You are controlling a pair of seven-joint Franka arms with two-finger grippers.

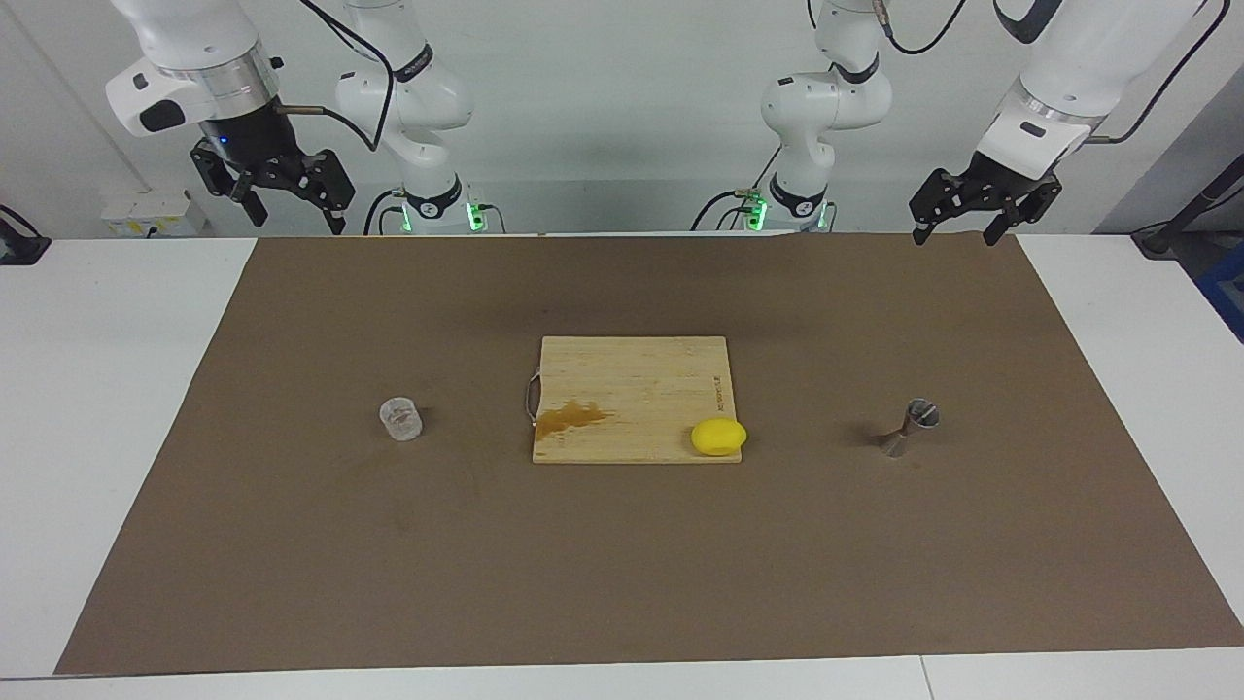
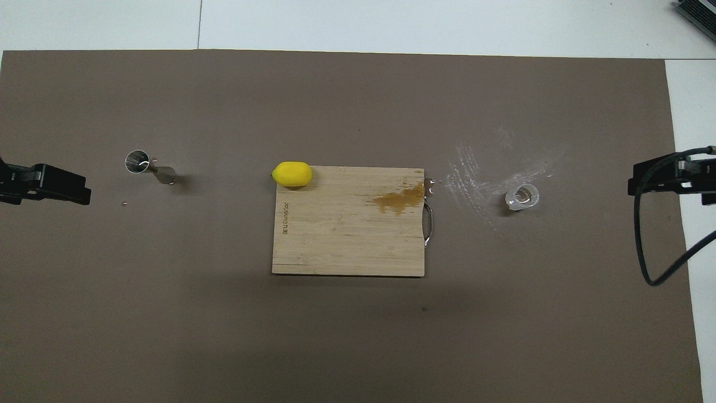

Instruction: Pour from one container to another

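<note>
The small clear cup [image 1: 400,418] stands upright on the brown mat toward the right arm's end of the table; it also shows in the overhead view [image 2: 522,197]. The silvery hourglass jigger [image 1: 909,428] stands on the mat toward the left arm's end, and shows in the overhead view [image 2: 146,167] too. My right gripper [image 1: 296,219] is open and empty, raised over the mat at its own end. My left gripper [image 1: 957,235] is open and empty, raised over the mat at its own end. Both arms wait, well apart from the cup and the jigger.
A wooden cutting board [image 1: 632,374] with a metal handle lies in the middle of the mat [image 1: 622,564], between cup and jigger. It bears a brown stain [image 1: 573,416]. A yellow lemon [image 1: 719,437] sits on the board's corner toward the jigger. White smears mark the mat near the cup.
</note>
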